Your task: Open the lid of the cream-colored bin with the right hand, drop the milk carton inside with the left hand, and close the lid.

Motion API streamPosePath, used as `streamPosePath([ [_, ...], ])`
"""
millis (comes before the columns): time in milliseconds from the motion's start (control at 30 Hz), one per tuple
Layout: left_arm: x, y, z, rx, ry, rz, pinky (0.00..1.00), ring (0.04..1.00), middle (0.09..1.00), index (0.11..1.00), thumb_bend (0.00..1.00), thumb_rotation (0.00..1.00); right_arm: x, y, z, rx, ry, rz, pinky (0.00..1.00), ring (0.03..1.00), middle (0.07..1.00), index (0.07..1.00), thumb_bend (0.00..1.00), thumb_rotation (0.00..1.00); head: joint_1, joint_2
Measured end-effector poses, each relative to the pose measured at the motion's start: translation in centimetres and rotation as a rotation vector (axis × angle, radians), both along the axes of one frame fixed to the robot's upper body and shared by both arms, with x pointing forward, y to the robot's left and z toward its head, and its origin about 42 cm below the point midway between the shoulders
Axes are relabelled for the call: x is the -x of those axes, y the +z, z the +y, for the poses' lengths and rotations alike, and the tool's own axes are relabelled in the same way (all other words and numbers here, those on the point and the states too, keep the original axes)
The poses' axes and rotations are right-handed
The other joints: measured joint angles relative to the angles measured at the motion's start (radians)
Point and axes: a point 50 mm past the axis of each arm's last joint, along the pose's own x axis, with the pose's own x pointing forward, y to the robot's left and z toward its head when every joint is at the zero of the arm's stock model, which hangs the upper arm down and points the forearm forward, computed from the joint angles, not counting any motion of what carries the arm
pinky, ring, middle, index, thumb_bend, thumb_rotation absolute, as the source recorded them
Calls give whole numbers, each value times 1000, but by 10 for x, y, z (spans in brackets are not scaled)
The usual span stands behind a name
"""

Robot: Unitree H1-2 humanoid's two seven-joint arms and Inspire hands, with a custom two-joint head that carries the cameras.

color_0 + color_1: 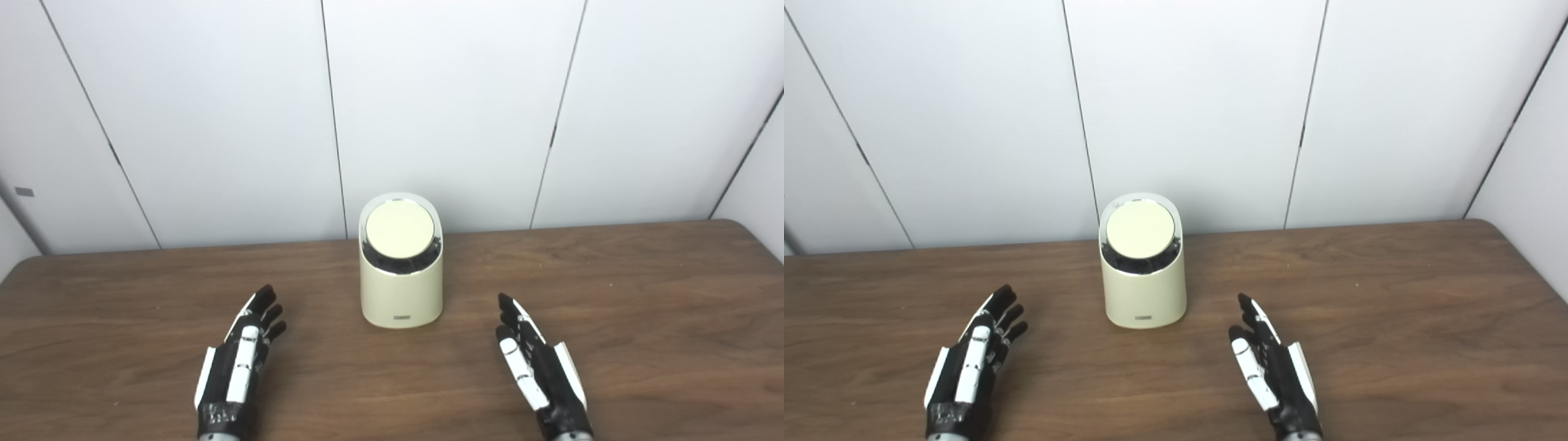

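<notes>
A cream-colored bin (pixel 401 288) stands upright near the middle of the brown table (pixel 643 294). Its round slanted lid (pixel 400 229) lies shut inside a dark ring. My left hand (pixel 240 364) is held well above the table to the bin's front left, fingers stretched out and apart, holding nothing. To the bin's front right, my right hand (pixel 538 367) is likewise open with nothing in it. Both hands are well apart from the bin. No milk carton shows in either view.
White wall panels (pixel 441 110) rise right behind the table's far edge. The table's right corner (pixel 753 236) curves off near the side wall.
</notes>
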Motion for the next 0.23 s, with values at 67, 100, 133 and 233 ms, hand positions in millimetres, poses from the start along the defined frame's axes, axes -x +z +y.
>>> streamPosePath([
  [67, 5, -1, 1, 0, 2, 11, 883, 922, 933, 938, 268, 798, 0, 1, 0, -9, -5, 5, 894, 943, 946, 930, 120, 867, 3, 3],
  [100, 7, 0, 1, 0, 2, 9, 884, 923, 933, 937, 275, 794, 0, 2, 0, -10, -11, 13, 882, 938, 942, 928, 121, 886, 2, 6],
  [133, 9, 1, 1, 0, 3, 11, 885, 923, 933, 935, 277, 791, 0, 3, 0, -6, -16, 18, 873, 933, 937, 923, 127, 898, 2, 6],
  [233, 13, 2, 2, 0, 7, 17, 890, 924, 932, 930, 279, 789, 0, 5, 0, -6, -25, 25, 870, 926, 924, 907, 129, 876, 0, 8],
])
